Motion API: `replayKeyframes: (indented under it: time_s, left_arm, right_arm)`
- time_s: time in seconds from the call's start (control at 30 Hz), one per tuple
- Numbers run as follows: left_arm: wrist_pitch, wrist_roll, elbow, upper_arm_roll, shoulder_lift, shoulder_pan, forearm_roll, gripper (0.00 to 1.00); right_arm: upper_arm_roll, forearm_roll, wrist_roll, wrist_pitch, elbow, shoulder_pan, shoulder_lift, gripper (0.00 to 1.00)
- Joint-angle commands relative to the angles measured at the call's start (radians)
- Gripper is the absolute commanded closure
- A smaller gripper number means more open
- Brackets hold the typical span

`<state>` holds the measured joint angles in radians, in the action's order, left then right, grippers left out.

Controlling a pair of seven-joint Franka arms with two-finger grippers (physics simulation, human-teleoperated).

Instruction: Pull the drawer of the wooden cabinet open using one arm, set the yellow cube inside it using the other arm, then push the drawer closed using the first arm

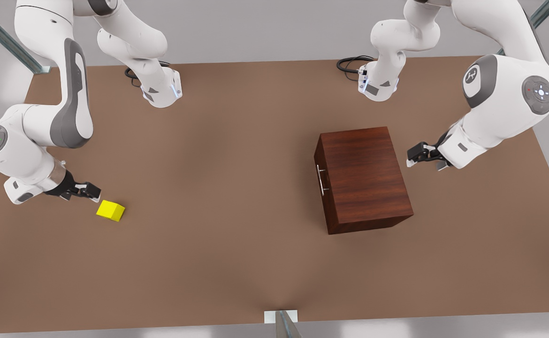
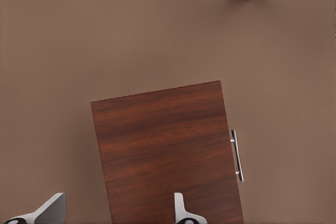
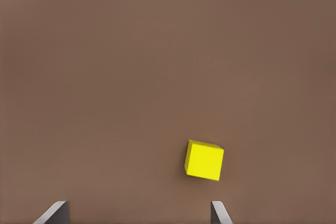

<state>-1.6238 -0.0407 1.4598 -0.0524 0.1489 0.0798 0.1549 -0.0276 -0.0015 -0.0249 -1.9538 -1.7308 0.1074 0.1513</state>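
Risk ahead: left end effector [image 1: 413,156], fingers spread and empty, poised behind the wooden cabinet [image 1: 363,178] on the side away from the silver handle [image 1: 322,180], so a poor route round could nudge the cabinet. Right end effector [image 1: 92,191], likewise released, just beside the yellow cube [image 1: 110,210]; could push it away. Cube small, bright, plain, on the worktop [image 1: 227,188] well apart from the closed drawer [image 1: 323,180].

The wooden cabinet [image 1: 367,176] shows dark reddish-brown streaky grain with a soft satin sheen; on its front panel sits a slim handle [image 1: 322,180] of polished silver metal. The yellow cube [image 1: 110,210] looks smooth, plain and matt. The surface [image 1: 218,188] beneath the cabinet is flat matt brown.
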Motion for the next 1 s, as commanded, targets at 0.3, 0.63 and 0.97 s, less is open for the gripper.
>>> replayKeyframes:
  time_s: [0.3,0.63,0.97]
  left_arm:
    - [-0.018,-0.734,-0.033,-0.033,0.104,0.328,-0.113,0.0]
    - [-0.22,-1.113,-0.196,-0.032,0.462,0.531,-0.365,0.0]
    - [-0.162,-1.111,-0.17,-0.027,0.509,0.568,-0.563,0.0]
  right_arm:
    - [0.011,-0.049,-0.004,0.056,-0.009,0.121,0.079,0.0]
    - [0.003,-0.045,-0.102,-0.111,-0.026,0.14,0.234,0.0]
    - [0.002,-0.045,-0.128,-0.263,-0.119,0.138,0.283,0.0]
